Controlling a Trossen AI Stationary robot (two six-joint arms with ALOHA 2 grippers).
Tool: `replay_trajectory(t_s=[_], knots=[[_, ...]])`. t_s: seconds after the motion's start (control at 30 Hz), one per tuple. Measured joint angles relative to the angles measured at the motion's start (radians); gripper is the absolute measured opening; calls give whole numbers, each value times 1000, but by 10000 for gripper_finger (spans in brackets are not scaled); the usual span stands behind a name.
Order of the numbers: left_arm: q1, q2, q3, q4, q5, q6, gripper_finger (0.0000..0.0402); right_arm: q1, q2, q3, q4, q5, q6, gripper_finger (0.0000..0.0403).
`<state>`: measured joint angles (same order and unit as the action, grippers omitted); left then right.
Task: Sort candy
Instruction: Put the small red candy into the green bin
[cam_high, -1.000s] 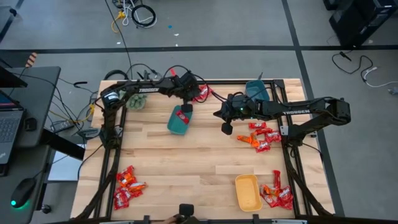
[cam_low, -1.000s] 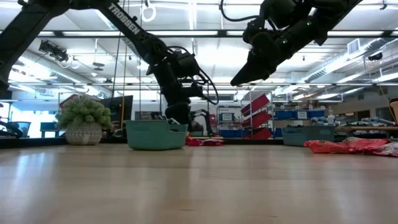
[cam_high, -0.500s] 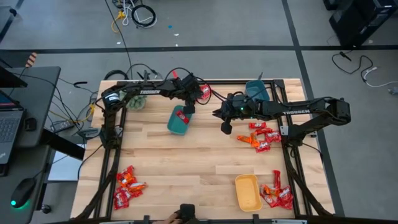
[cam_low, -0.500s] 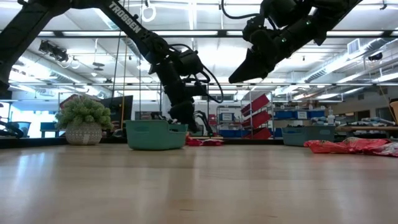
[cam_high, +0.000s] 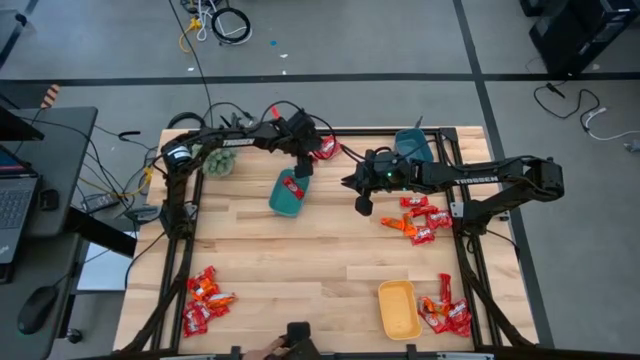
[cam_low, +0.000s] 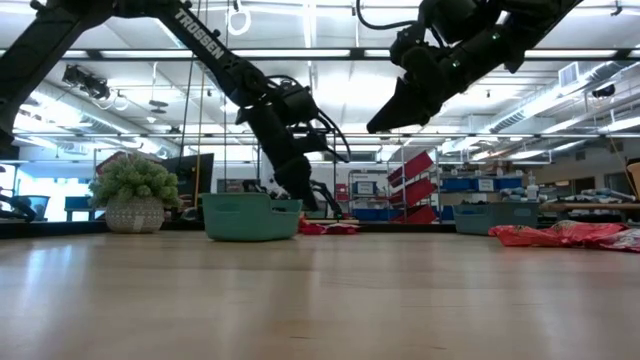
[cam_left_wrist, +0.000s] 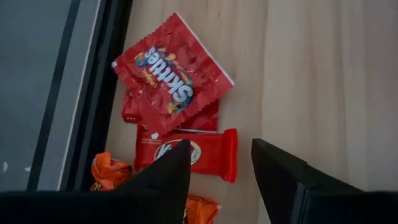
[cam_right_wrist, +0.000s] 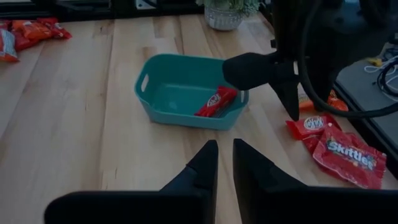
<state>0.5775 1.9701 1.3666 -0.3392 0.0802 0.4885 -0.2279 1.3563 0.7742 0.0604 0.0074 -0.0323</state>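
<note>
Candy (cam_left_wrist: 186, 154) just beyond left tool (cam_left_wrist: 221, 168)

A robotics lab or workshop in a large industrial hall: in the low view, rows of strip lights (cam_low: 330, 52) run across a high ceiling, with storage shelving (cam_low: 420, 188) holding blue bins at centre right of the frame. From above, a butcher-block table (cam_high: 300, 250) framed in black rails stands on grey concrete floor marked with dark tape lines (cam_high: 300, 78). Loose cables (cam_high: 225, 22) lie coiled at the top of that frame, and a desk with a laptop (cam_high: 12, 205) and a computer mouse (cam_high: 33, 310) occupies the left edge. Dark equipment cases (cam_high: 580, 30) sit at upper right.
</note>
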Motion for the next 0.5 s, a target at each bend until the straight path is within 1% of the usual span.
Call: replay_trajectory(t_s=[0.2,0.33,0.43,0.5], knots=[[46,0,0,-2,7,-2,173,-7,0,0,41,0,-24,41],[88,0,0,11,-9,-25,171,-17,0,0,43,0,-23,39],[108,0,0,-2,-10,-25,158,-24,0,0,43,0,-13,33],[110,0,0,-8,-11,-22,142,-24,0,0,43,0,-5,26]])
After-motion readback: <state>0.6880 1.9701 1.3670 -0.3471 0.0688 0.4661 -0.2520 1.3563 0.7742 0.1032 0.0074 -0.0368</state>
